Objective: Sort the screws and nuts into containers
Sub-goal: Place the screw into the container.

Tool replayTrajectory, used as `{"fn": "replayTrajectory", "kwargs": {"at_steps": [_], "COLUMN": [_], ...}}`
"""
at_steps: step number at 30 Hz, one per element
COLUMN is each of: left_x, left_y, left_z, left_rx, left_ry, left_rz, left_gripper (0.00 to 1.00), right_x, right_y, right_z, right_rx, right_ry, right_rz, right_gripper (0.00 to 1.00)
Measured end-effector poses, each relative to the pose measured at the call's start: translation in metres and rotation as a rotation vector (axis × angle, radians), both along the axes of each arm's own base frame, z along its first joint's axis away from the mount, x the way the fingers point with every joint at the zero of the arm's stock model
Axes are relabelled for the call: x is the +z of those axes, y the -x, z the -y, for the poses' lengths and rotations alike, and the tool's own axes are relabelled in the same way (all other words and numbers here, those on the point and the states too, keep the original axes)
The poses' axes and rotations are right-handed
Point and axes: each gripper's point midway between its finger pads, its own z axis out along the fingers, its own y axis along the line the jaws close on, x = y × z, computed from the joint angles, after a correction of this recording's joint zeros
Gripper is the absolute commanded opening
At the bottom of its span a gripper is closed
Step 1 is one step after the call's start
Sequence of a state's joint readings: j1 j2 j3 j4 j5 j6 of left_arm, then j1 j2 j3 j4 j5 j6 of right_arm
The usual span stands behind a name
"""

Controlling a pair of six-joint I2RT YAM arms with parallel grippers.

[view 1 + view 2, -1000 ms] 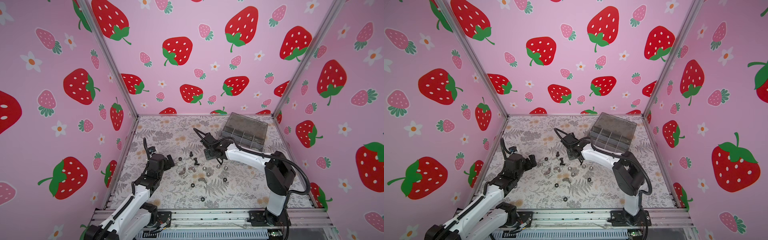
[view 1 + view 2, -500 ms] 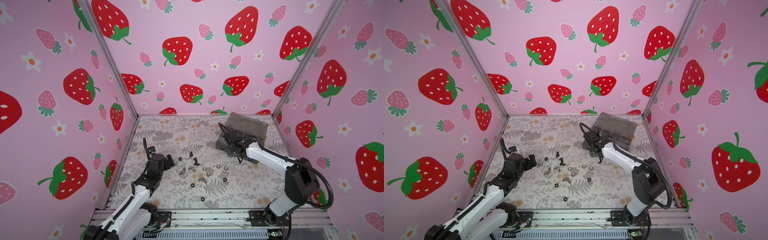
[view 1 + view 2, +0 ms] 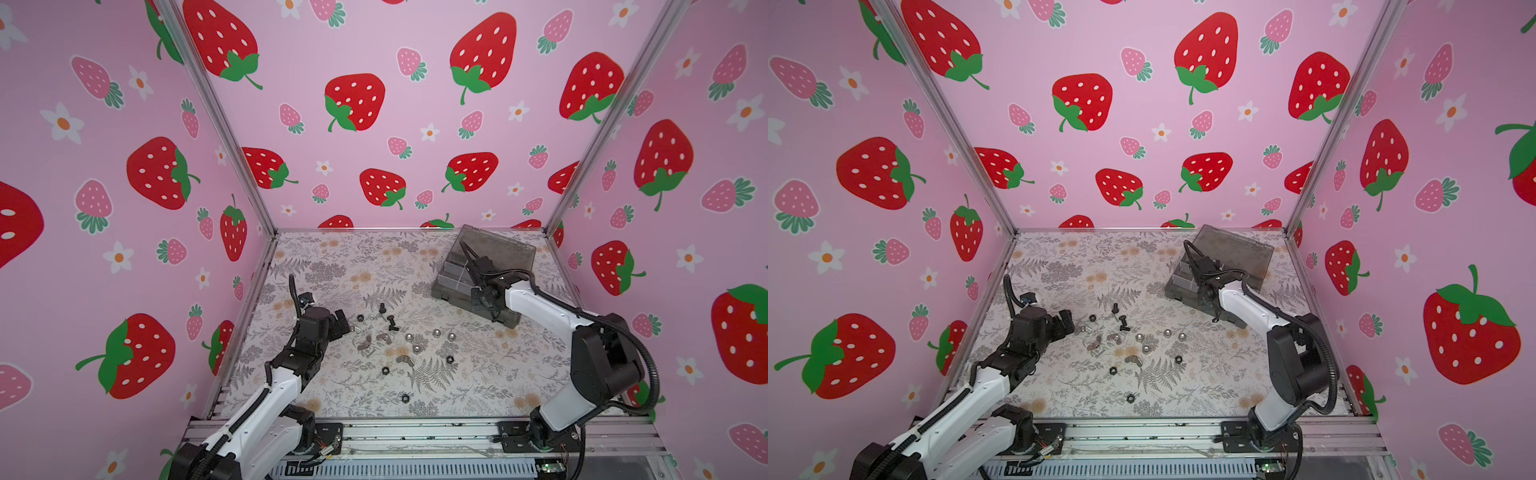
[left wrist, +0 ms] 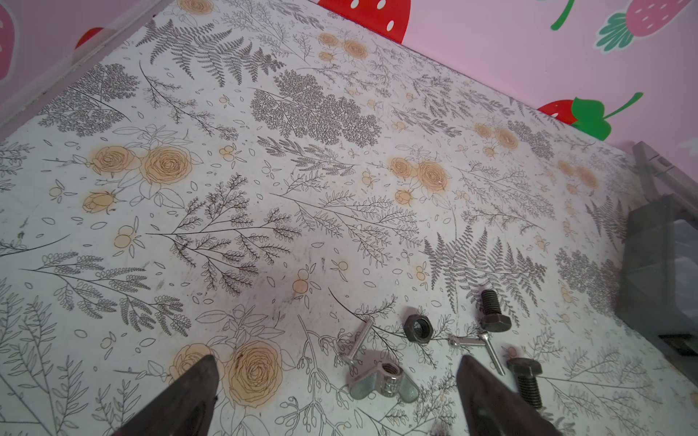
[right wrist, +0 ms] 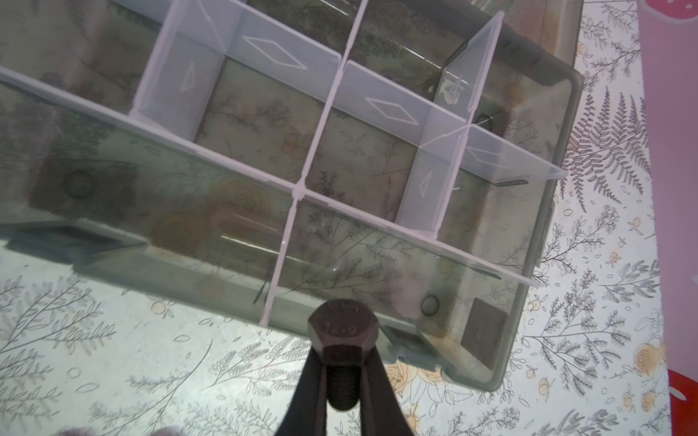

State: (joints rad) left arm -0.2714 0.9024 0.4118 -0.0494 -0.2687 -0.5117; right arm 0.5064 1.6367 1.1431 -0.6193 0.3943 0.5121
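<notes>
A black bolt [image 5: 342,332] is clamped by its shank in the right gripper [image 5: 343,362], at the front wall of the box [image 5: 547,241] in the bench's far right corner. It should be carried fully over a compartment before release. The left gripper [image 4: 336,362] is spread open.

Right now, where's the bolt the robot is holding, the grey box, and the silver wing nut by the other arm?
The black bolt [image 5: 343,329]: right wrist view, on its hex head.
The grey box [image 3: 507,257]: in a top view, on its open lid.
The silver wing nut [image 4: 385,379]: left wrist view, on its threaded middle.
</notes>
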Motion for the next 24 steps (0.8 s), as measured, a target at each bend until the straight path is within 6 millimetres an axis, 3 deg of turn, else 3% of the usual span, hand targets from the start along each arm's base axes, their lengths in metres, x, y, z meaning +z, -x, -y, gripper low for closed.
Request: {"fn": "replayTrajectory", "kwargs": {"at_steps": [8,14,16,20,24], "left_x": [0.000,0.002,0.002,0.003,0.005], "left_y": [0.000,0.001,0.002,0.003,0.003], "left_z": [0.000,0.000,-0.001,-0.002,-0.002], "left_rx": [0.001,0.001,0.002,0.003,0.004], "left_ry": [0.000,0.001,-0.001,0.000,0.002], "left_rz": [0.000,0.005,0.003,0.006,0.010], "left_gripper": [0.99,0.99,0.99,0.99,0.99], "right_x": [-0.016,-0.031,-0.032,-0.032,-0.030], "right_y": [-0.014,-0.018,-0.019,-0.020,-0.020], "right_z": [0.015,0.016,0.016,0.015,0.015], "right_rx": [-0.022,-0.019,-0.016,-0.009,-0.008], "right_ry": [-0.004,-0.008,-0.012,-0.014,-0.015], "right_rz": [-0.023,-0.052,-0.054,-0.052,-0.048], "right_gripper": [0.00,0.19,0.29,0.38,0.39]}}
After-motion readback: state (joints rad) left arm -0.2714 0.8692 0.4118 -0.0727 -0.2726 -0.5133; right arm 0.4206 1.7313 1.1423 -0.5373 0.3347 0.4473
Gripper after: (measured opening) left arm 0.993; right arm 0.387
